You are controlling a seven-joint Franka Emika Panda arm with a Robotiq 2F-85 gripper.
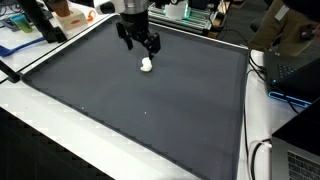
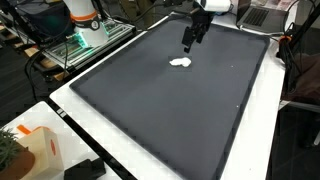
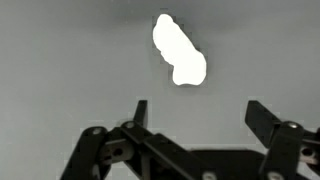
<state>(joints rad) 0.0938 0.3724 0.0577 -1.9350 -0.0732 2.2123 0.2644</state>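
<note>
A small white lumpy object [image 1: 147,65] lies on the dark grey mat [image 1: 130,105], toward its far side; in the other exterior view the white object [image 2: 181,62] shows beside the arm. My gripper [image 1: 140,43] hangs open well above the mat, a little behind the white object and apart from it. In the wrist view the white object [image 3: 178,51] lies ahead of the gripper [image 3: 198,112], whose two dark fingers stand wide apart with nothing between them.
The mat covers a white table [image 1: 40,130]. A whitish box [image 1: 68,15] and clutter stand past the far edge. Laptops and cables [image 1: 290,70] line one side. A second robot base [image 2: 85,25] stands beyond the mat. An orange-and-white carton [image 2: 35,150] sits at a near corner.
</note>
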